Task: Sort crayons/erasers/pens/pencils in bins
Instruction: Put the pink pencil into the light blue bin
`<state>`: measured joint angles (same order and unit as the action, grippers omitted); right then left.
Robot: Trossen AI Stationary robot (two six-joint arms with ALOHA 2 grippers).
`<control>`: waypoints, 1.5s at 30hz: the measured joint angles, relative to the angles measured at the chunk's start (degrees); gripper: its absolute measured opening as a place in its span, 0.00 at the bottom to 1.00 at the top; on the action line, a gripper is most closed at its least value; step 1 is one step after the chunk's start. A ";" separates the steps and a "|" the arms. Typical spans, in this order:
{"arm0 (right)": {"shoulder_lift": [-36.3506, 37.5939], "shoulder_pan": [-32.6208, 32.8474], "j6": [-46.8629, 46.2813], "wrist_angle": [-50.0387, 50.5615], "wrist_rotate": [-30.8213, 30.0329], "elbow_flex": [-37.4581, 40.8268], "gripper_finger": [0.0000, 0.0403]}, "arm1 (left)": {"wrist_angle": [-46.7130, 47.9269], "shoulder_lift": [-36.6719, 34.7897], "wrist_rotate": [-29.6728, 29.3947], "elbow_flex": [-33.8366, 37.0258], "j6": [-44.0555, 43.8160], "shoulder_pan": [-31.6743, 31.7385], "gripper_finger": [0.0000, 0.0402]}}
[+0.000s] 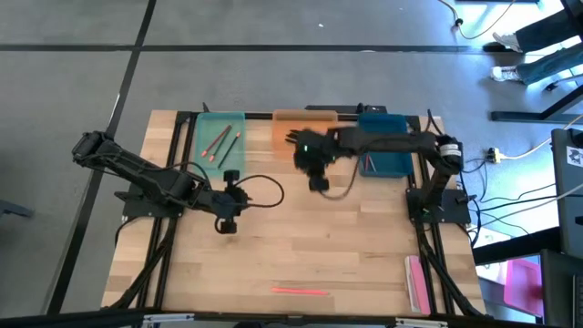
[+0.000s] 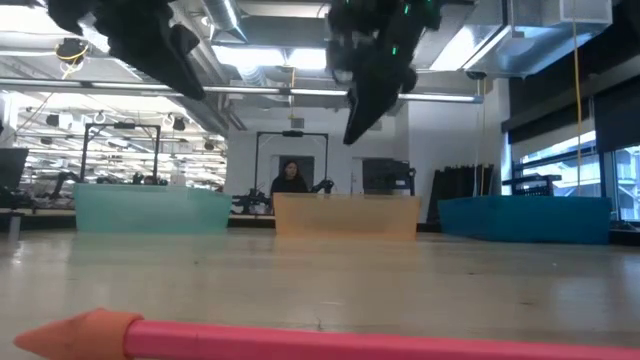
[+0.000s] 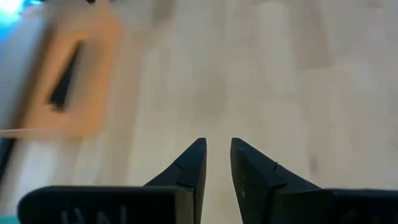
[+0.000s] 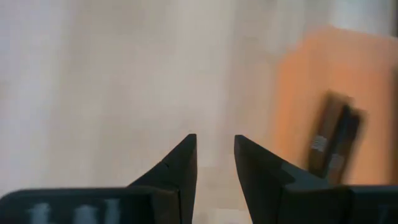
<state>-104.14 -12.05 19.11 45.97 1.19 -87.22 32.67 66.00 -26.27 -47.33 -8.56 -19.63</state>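
Note:
Three bins stand along the far edge: teal-green [image 1: 219, 141] with red and brown pencils [image 1: 221, 142] lying in it, orange [image 1: 290, 132] holding black pens [image 4: 333, 146], and blue [image 1: 387, 153]. A pink-red pencil [image 1: 301, 292] lies flat near the near edge and fills the foreground of the low view [image 2: 330, 342]. My left gripper [image 1: 226, 221] hovers over the bare table left of centre, fingers slightly open and empty [image 3: 216, 163]. My right gripper [image 1: 316, 179] hangs in front of the orange bin, also slightly open and empty [image 4: 214, 158].
A wide pink flat strip [image 1: 414, 282] lies by the near right corner. Something thin lies in the blue bin [image 1: 369, 165]. A black cable [image 1: 264, 191] loops beside my left wrist. A person [image 2: 290, 180] is in the room beyond the table. Bare wood spans the table's middle.

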 joint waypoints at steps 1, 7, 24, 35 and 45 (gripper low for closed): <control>0.41 2.00 -1.24 0.36 0.00 0.00 0.28 | 0.00 0.00 1.78 0.00 0.02 -0.18 0.16; 2.13 13.44 -9.33 2.14 -0.94 0.00 0.28 | -0.15 -0.01 10.92 0.00 -0.02 -2.24 0.16; 2.29 39.76 -29.66 2.78 -14.89 0.00 0.28 | -11.10 3.42 10.32 0.00 -2.46 -14.65 0.16; 2.29 47.19 -40.17 2.11 -21.75 0.02 0.28 | -17.16 6.32 11.13 0.00 -12.51 -15.61 0.16; 2.27 49.13 -45.49 1.84 -22.64 0.02 0.28 | -19.79 12.60 12.43 -0.02 -17.73 -15.35 0.22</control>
<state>-101.86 37.08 -26.38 47.81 -21.45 -87.20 12.87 78.60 -13.84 -47.35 -26.30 -34.99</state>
